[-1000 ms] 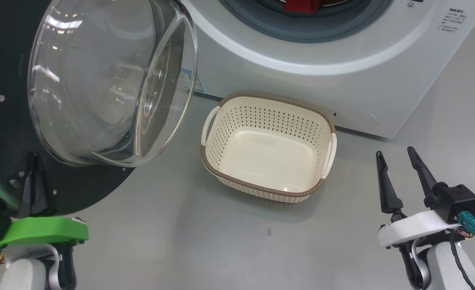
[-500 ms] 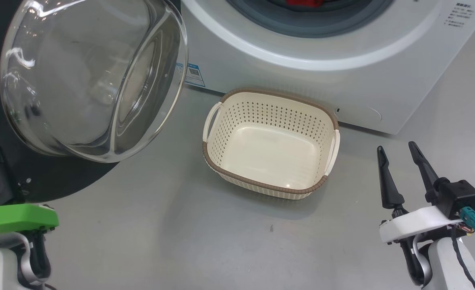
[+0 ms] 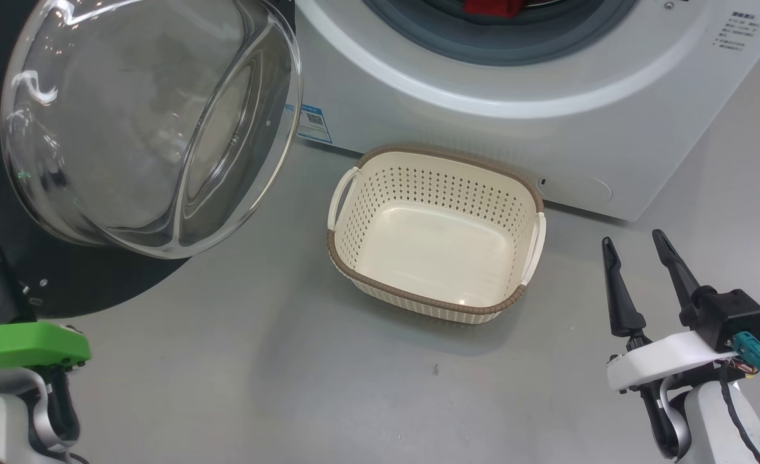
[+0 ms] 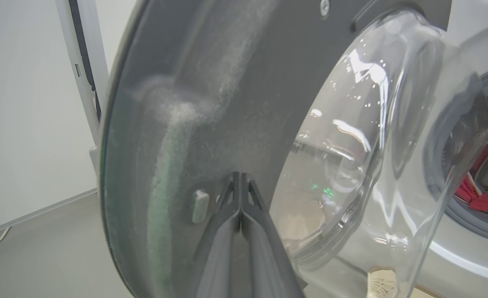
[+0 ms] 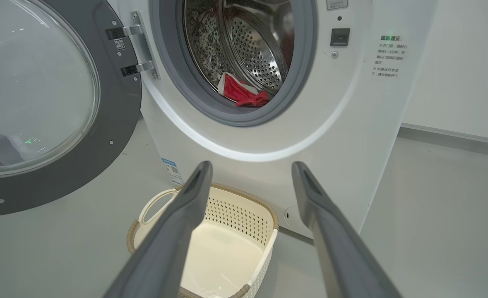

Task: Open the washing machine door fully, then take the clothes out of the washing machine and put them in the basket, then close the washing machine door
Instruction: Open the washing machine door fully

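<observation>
Smooth grey floor (image 3: 289, 361) bears perforated cream basket (image 3: 431, 187); left gripper (image 4: 240, 176) clenched, right gripper (image 3: 631, 238) spread.

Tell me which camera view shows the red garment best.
Right wrist view: the red garment lies unobstructed low in the steel drum. The head view crops it at the top edge; the left wrist view catches a strip at far right.

I'm seeing the washing machine door (image 3: 141, 129) hanging wide open at left, its glass bowl bulging outward. The washing machine (image 3: 547, 142) is showing its drum, with the red clothes (image 5: 244, 94) lying at the drum's front lip. The basket (image 3: 431, 187) is sitting upright on the floor just before the machine.
</observation>
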Controlling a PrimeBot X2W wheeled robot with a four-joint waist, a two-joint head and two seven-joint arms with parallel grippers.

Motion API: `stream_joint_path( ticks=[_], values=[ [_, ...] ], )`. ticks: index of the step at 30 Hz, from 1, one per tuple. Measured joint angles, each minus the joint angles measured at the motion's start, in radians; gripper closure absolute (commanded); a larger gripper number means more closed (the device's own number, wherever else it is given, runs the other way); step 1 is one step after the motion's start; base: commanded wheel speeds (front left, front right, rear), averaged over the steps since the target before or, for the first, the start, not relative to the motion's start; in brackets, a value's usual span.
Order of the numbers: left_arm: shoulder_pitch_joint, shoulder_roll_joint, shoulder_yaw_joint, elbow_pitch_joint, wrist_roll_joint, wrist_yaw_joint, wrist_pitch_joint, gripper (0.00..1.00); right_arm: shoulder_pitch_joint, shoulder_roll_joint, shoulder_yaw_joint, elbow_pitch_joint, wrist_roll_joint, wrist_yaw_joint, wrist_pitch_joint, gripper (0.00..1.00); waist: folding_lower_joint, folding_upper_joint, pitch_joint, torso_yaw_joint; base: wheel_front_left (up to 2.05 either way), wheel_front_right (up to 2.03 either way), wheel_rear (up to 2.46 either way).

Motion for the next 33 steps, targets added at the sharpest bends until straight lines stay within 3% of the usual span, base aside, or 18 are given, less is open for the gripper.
stream_joint_path(
  ticks=[16,29,32,33],
  values=[
    [0.093,-0.044,-0.045,-0.136,0.11,-0.027,-0.001,1.0,0.001,0.005,0.012,0.002,0.0,0.0,0.0,0.0,0.0,0.0,-0.048,-0.005,0.0,0.0,0.0],
    [0.224,-0.077,-0.143,-0.229,0.133,-0.062,-0.001,1.0,0.004,0.011,0.028,-0.013,0.001,0.0,0.0,0.0,0.0,0.0,-0.082,-0.046,0.0,0.0,0.0],
    [0.25,-0.079,-0.165,-0.242,0.133,-0.07,-0.001,0.52,0.014,0.013,0.034,-0.013,0.003,0.0,0.0,0.0,0.0,0.0,-0.091,-0.058,0.0,0.0,0.0],
    [0.258,-0.079,-0.171,-0.247,0.133,-0.071,-0.001,0.23,0.019,0.014,0.036,-0.013,0.003,0.0,0.0,0.0,0.0,0.0,-0.093,-0.062,0.0,0.0,0.0]
  ],
)
